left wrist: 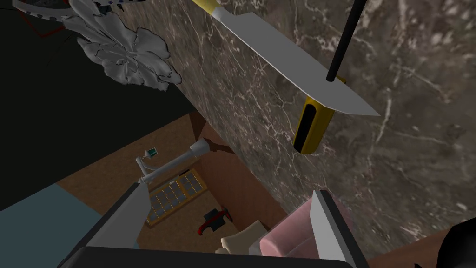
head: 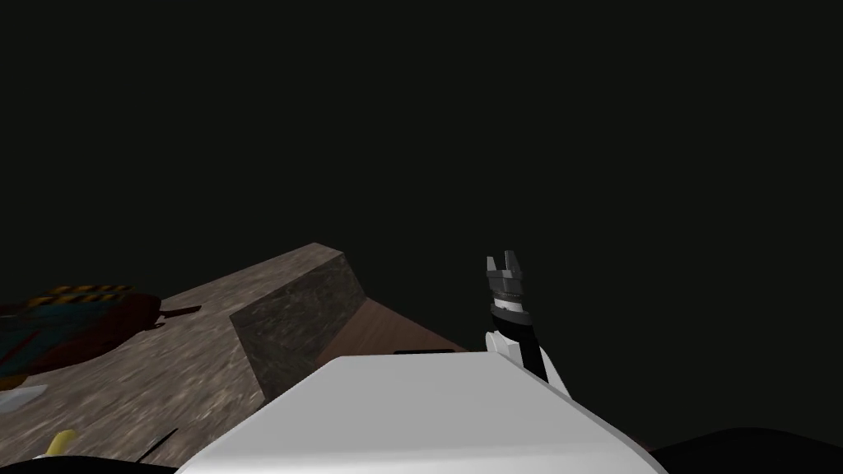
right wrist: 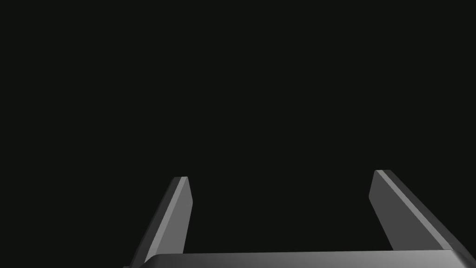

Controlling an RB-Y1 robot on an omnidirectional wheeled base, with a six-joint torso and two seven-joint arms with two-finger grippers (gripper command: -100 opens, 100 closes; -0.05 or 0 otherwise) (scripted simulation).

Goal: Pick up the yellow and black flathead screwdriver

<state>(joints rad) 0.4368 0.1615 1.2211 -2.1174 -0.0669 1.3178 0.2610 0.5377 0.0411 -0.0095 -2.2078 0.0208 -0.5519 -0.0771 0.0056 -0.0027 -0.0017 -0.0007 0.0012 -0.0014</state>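
Note:
The screwdriver (left wrist: pixel 310 128) lies on the dark marbled counter (left wrist: pixel 409 153), its yellow handle set with a black inlay and its thin black shaft (left wrist: pixel 344 42) pointing away from my left gripper. A knife with a grey blade (left wrist: pixel 297 60) and a yellow handle lies across it, covering the place where handle meets shaft. My left gripper (left wrist: pixel 228 190) is open, held off the handle's end near the counter's edge, touching nothing. My right gripper (head: pixel 505 265) is raised beside the counter (head: pixel 165 362), open and empty (right wrist: pixel 280 176).
A crumpled grey object (left wrist: pixel 125 56) rests at the counter's edge beyond the knife. A dark red and teal object with orange-black stripes (head: pixel 66 325) lies on the counter's far left. Beside the counter the brown floor (left wrist: pixel 186 223) shows far below, with a pink seat (left wrist: pixel 288 232).

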